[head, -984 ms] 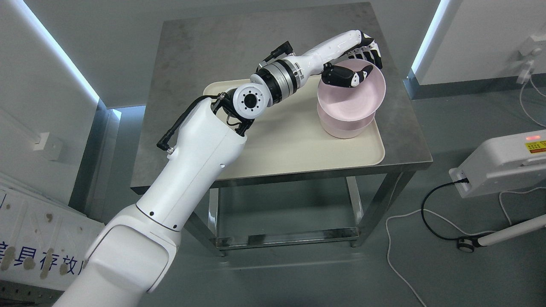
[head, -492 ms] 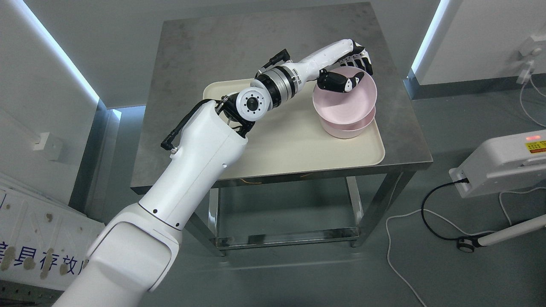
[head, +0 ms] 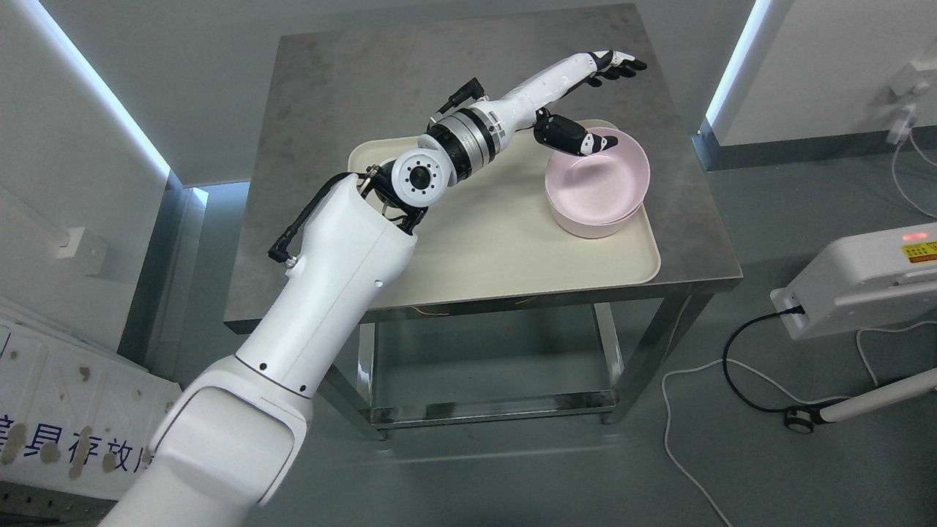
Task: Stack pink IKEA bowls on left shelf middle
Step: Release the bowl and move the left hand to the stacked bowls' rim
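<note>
Two pink bowls (head: 596, 187) sit nested one inside the other at the right end of a cream tray (head: 498, 249) on a steel table. My left hand (head: 607, 102) hovers just behind and above the stack, fingers (head: 621, 64) spread out straight and the thumb (head: 578, 139) over the far-left rim of the upper bowl. The hand is open and grips nothing. The right arm does not show.
The steel table (head: 351, 80) has bare metal behind and left of the tray. On the floor to the right stand a white device (head: 864, 282) with a red light and trailing cables (head: 739, 366). White boards (head: 58, 410) lean at the lower left.
The upper bowl has been lowered and now sits down in the lower one. My left hand has opened, let go of its rim and moved slightly away.
</note>
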Tool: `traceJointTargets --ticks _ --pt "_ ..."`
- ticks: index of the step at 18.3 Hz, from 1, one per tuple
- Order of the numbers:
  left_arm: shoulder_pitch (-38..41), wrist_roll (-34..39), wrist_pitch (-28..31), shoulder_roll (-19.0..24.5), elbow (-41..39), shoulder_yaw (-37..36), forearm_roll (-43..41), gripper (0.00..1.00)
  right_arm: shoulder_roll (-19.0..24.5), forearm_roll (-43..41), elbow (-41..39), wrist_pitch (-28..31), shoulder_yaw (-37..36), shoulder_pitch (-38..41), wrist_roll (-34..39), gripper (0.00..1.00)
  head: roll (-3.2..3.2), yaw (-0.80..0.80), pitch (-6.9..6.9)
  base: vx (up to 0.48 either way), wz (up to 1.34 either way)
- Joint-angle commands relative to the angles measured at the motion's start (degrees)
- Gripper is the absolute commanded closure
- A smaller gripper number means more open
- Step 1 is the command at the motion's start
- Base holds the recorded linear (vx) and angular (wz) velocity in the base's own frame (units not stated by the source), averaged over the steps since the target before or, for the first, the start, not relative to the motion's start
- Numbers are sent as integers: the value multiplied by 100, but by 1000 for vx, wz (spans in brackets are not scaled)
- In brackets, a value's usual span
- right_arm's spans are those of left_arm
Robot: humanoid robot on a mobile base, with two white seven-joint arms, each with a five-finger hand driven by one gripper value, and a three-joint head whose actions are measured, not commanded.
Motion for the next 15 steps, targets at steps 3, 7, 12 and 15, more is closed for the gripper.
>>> traceJointTargets --ticks 3,7,12,15 --pt "1413 -23 -73 87 -2715 740 1290 6 -100 -9 -100 4 -26 0 -4 0 0 0 0 0 0" --pt "1943 -1158 -91 87 -2999 213 914 6 -100 -9 -100 4 -26 0 -4 0 0 0 0 0 0" --pt "1899 -1194 -30 87 -2772 203 -1221 8 -100 -9 -100 4 -26 0 -4 0 0 0 0 0 0" --pt "1908 -1194 242 87 -2534 387 -2109 9 -100 -9 -100 4 -26 0 -4 0 0 0 0 0 0"
